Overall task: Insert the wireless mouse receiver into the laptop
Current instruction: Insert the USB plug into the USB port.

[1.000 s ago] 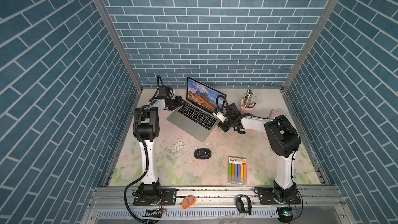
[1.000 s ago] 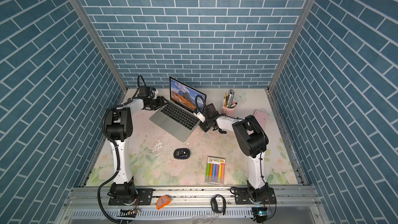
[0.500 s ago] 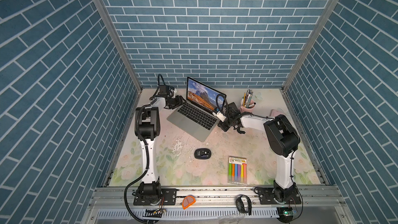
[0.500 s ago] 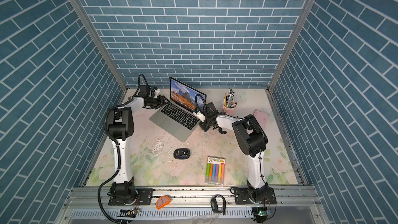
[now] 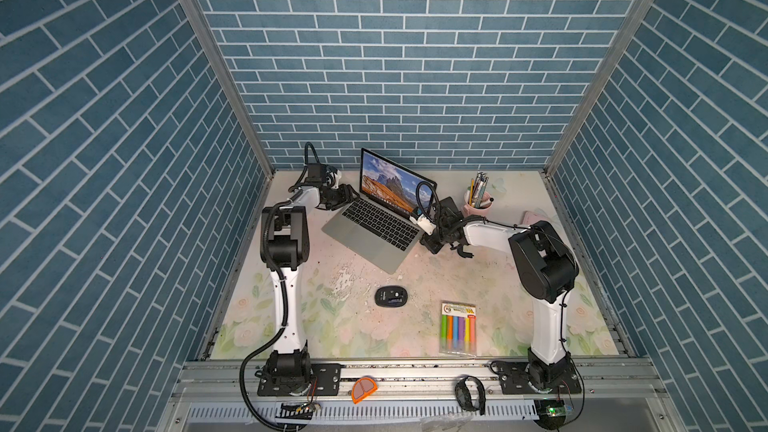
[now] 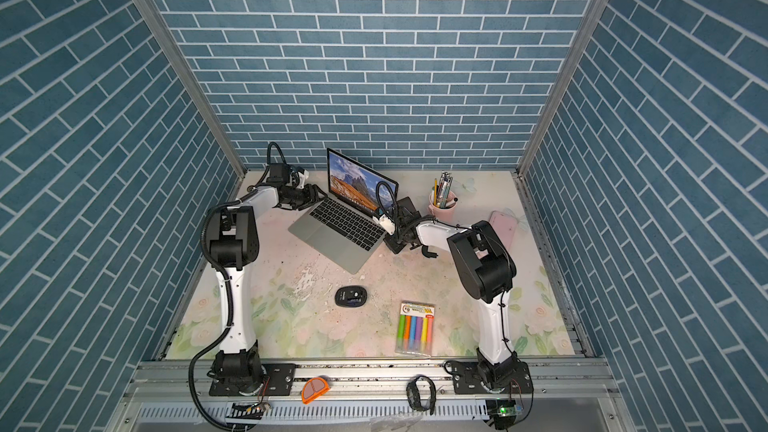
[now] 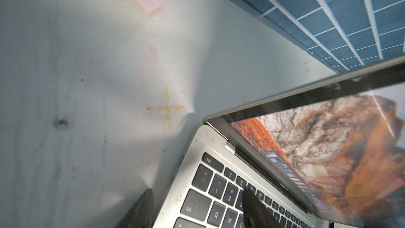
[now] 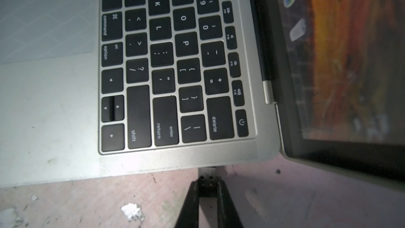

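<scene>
The silver-grey laptop (image 5: 365,234) (image 6: 332,238) stands open at the back of the table, its screen showing an orange mountain. My right gripper (image 8: 207,185) is shut on the wireless mouse receiver (image 8: 207,188), a tiny dark stub. The receiver's metal plug meets the laptop's (image 8: 65,106) side edge, close to the hinge corner. In both top views the right gripper (image 5: 432,243) (image 6: 395,245) sits low against that side. My left gripper (image 7: 198,190) (image 5: 349,195) is open and straddles the laptop's (image 7: 175,194) opposite rear corner. One of its fingers (image 7: 140,209) is beside the base and one is over the keys.
A black mouse (image 5: 390,297) lies in the middle of the table, with a pack of coloured markers (image 5: 458,328) to its right. A pink cup of pens (image 5: 478,203) and a pink slab (image 6: 505,228) sit at the back right. The brick wall is close behind the laptop.
The left arm's elbow has shifted slightly toward the laptop. The right gripper and the receiver have stayed at the laptop's edge.
</scene>
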{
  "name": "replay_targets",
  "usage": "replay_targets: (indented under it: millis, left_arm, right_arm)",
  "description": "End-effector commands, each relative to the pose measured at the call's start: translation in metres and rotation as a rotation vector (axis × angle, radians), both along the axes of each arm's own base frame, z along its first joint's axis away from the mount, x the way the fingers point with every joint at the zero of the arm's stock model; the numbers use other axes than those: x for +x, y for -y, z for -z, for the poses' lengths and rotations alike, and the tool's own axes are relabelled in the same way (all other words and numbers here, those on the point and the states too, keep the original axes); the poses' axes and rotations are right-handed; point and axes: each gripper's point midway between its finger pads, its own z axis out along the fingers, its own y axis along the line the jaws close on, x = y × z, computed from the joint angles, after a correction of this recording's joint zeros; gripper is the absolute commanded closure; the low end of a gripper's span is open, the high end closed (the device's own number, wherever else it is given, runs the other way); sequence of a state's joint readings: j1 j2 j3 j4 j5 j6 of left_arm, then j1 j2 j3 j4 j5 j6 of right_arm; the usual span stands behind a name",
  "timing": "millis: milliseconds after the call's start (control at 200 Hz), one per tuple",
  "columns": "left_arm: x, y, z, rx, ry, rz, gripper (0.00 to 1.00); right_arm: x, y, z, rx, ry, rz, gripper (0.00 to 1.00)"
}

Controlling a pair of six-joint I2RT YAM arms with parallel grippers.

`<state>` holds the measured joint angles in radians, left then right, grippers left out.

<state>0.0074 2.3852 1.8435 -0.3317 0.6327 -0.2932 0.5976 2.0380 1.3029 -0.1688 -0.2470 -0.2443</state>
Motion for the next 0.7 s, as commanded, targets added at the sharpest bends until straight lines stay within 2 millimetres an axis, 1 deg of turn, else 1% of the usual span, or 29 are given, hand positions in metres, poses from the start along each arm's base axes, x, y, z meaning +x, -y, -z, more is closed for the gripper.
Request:
replay_targets:
  millis: [0, 360, 500, 695]
  left_arm:
    - [-0.022, 0.005, 0.033, -0.005, -0.135, 0.018, 0.35]
    - [-0.025, 0.006, 0.036, -0.008, -0.149, 0.026, 0.35]
    - [-0.025, 0.006, 0.037, -0.008, -0.152, 0.027, 0.35]
    - [-0.026, 0.008, 0.038, -0.013, -0.159, 0.033, 0.36]
  right_arm:
    - [-0.006, 0.003, 0.013, -0.060, -0.028, -0.037, 0.90]
    - [-0.007, 0.008, 0.012, -0.095, -0.028, -0.046, 0.91]
    - [-0.007, 0.004, 0.012, -0.077, -0.037, -0.054, 0.91]
    - [-0.001, -0.005, 0.010, -0.036, -0.035, -0.046, 0.91]
